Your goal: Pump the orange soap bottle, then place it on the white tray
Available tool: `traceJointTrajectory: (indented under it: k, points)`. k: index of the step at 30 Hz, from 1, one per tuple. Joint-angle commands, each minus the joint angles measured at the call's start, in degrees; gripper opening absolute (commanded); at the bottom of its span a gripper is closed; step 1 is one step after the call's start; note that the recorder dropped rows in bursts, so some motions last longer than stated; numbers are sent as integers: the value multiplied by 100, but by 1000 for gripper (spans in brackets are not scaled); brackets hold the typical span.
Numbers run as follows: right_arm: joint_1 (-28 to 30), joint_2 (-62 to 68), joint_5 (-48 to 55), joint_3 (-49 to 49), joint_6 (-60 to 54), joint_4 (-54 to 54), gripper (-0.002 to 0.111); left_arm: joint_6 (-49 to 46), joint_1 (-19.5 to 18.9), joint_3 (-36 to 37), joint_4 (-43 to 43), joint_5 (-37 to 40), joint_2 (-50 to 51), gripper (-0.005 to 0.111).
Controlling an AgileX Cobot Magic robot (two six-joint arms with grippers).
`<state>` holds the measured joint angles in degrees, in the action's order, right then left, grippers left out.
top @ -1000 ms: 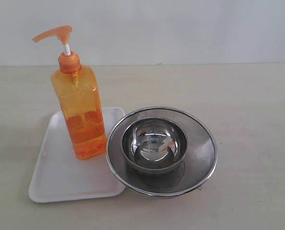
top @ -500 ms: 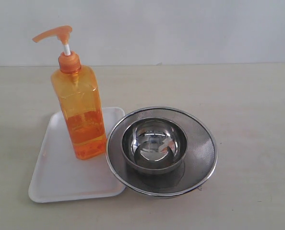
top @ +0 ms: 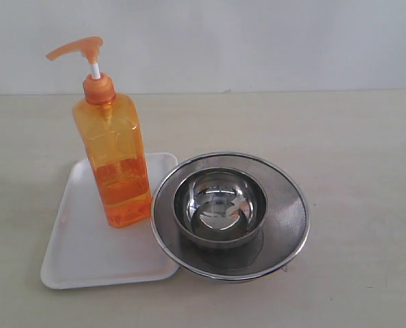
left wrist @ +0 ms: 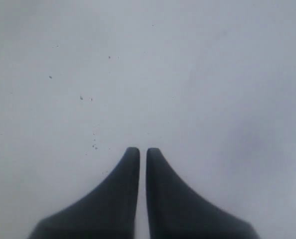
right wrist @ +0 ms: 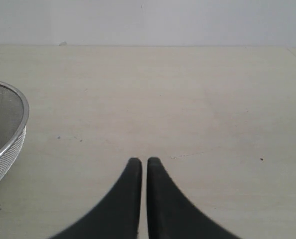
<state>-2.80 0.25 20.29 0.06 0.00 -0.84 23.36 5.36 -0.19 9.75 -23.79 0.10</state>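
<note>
Out of the exterior view on the left side, the left claw (left wrist: 143, 152) is hanging pinched closed with nothing in it. On the bench (top: 360, 171), the orange soap bottle (top: 114, 164) is standing upright on the white tray (top: 80, 253), just beside a steel strainer (top: 288, 219) holding a bowl (top: 220, 205). Near that strainer, the right claw (right wrist: 144, 162) is hovering closed and empty. Placement looks done. If pumping remains, one claw should be bracing the body while the other is pressing the pump head straight down.

We see soft, even light with faint shadows. The steel bowl (top: 220, 205) glints brightly. Our left wrist view looks hazy and grey.
</note>
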Motion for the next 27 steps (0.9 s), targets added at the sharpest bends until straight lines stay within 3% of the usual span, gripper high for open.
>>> traceJointTrajectory:
  k: [1, 11, 16, 20, 27]
  points:
    - [33, -25, -64, -6, 0, 22, 1, 347, -16, -10, -294, -174, -10, 5]
    - [33, -25, -64, -6, 0, 22, 1, 398, -16, -10, -311, -24, -10, 5]
    - [33, -25, -64, -6, 0, 22, 1, 1051, -16, -73, -354, -226, -10, 5]
    - [33, -25, -64, -6, 0, 22, 1, 1051, -16, -849, -634, 514, 610, 5]
    - [33, -25, -64, -6, 0, 22, 1, 1725, -16, -3116, -2784, 1654, 2837, 5]
